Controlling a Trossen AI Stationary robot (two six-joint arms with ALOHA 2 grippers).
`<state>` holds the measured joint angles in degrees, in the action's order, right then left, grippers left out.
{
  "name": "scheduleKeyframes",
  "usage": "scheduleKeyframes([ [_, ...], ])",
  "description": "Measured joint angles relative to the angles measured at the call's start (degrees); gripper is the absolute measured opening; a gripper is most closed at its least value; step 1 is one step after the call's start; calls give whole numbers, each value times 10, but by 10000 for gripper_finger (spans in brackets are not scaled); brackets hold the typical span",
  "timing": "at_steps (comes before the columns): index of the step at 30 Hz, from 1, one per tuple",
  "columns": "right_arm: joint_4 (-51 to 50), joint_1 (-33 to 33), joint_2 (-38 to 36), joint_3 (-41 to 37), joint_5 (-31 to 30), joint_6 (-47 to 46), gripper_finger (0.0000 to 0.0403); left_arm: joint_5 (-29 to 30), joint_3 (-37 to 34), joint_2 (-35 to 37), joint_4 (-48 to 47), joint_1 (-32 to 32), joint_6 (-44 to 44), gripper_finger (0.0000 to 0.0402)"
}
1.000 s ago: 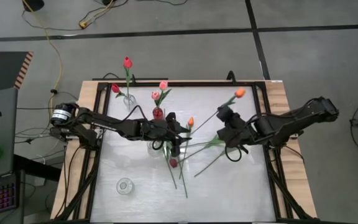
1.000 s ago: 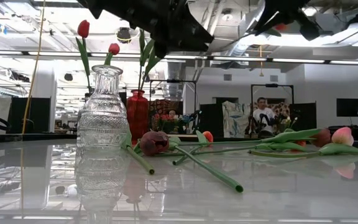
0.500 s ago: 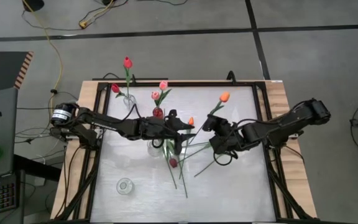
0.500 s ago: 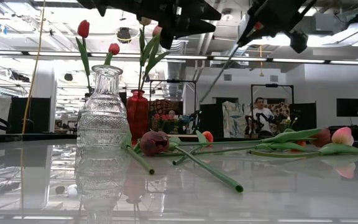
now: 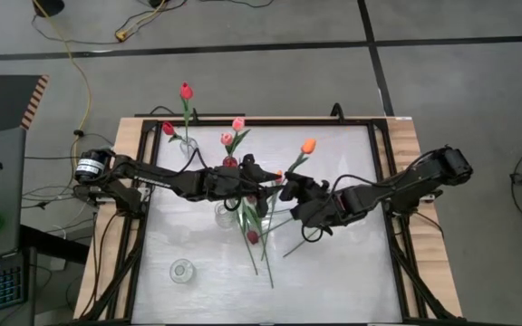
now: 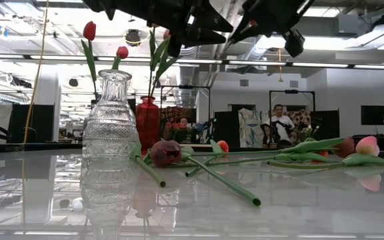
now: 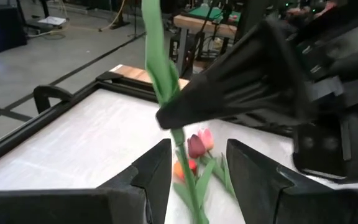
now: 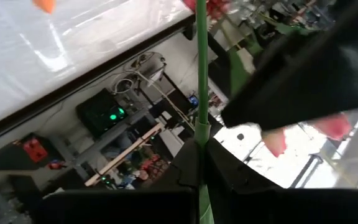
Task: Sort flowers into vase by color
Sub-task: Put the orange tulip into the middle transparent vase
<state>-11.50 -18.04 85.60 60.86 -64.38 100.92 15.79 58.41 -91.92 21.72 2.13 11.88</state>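
Two grippers meet above mid-table. Our right gripper (image 5: 290, 192) is pinched on the stem of an orange tulip (image 5: 308, 145), held in the air; our left gripper (image 7: 194, 163) stands spread around that stem, not yet closed. Other loose flowers (image 5: 263, 237) lie on the table (image 5: 333, 272) beneath, beside a clear vase (image 6: 111, 120). We judge that a release before the left fingers close would drop the tulip, and the close-set arms may collide.
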Motion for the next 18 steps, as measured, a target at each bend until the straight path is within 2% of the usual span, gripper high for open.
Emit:
scheduleKeyframes([
  [7, 47, -6, -1, 0, 1, 15, 36, 5, 0, 0, -8, -4, 12, 142],
  [13, 47, -8, -1, 0, 40, 18, 36, -1, 0, 0, -14, -12, 15, 142],
  [18, 47, -7, -2, 0, 43, 18, 36, -6, 0, 0, -14, -12, 15, 141],
])
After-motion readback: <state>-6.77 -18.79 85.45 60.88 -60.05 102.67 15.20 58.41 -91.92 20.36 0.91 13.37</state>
